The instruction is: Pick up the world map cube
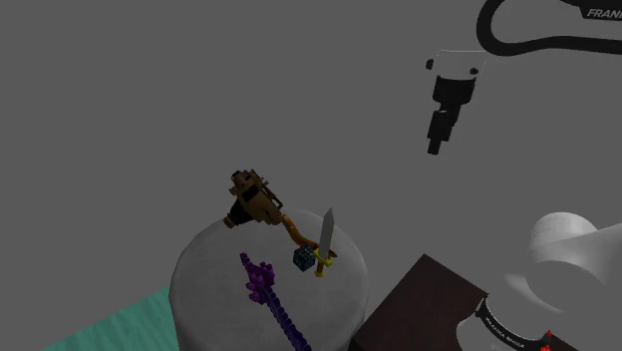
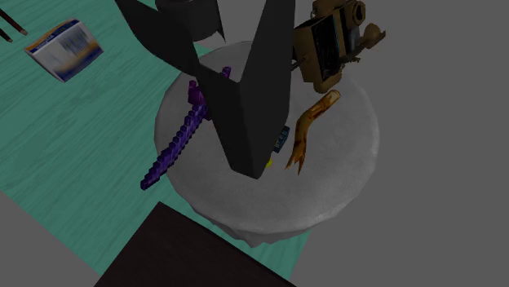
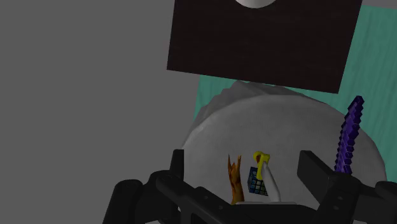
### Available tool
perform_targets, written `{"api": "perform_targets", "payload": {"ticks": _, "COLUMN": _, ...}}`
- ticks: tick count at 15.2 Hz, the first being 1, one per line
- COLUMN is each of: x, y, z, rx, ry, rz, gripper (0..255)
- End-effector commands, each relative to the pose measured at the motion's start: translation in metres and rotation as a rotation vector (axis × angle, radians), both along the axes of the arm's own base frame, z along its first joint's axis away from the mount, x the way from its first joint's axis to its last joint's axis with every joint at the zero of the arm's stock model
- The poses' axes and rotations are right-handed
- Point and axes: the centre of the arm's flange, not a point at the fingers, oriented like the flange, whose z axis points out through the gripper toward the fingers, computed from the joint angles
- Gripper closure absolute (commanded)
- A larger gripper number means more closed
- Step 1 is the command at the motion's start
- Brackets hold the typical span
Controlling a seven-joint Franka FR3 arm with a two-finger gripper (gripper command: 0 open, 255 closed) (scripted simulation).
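The black two-finger jaws stand open, the fingers [image 3: 310, 170] well apart and clasping nothing; in the shoulder view they hang high above the round grey desk [image 1: 199, 279], pointing down, off toward that view's right. The small dark-blue cube with a pale grid on its faces [image 1: 301, 259] sits on the desk near its middle, just beside the yellow hilt of a short grey-bladed sword [image 1: 326, 234]; whether cube and hilt touch cannot be told. In the wrist view the cube shows far beyond the fingers, in the gap between them; an orange-brown curved piece [image 3: 235, 179] lies just beside it. A long purple blocky sword [image 1: 271, 294] lies on the desk apart from the cube, one end past the rim; a brown camera-like object [image 1: 253, 199] rests at the desk's far edge in the shoulder view. In the second exterior view a large black angular shape [image 2: 253, 81] hides most of the cube; a blue-and-white book [image 2: 65, 49] lies on the teal floor [image 2: 49, 147]; the dark brown box stand [image 1: 419, 309] is beside the desk.
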Motion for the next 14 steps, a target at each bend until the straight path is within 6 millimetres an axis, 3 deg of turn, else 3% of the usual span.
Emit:
{"api": "perform_targets", "payload": {"ticks": 1, "x": 0.0, "y": 0.0, "z": 0.0, "rx": 0.0, "ry": 0.0, "rz": 0.0, "gripper": 0}}
{"api": "perform_targets", "payload": {"ticks": 14, "x": 0.077, "y": 0.029, "z": -0.147, "rx": 0.038, "ry": -0.023, "rz": 0.015, "gripper": 0}}
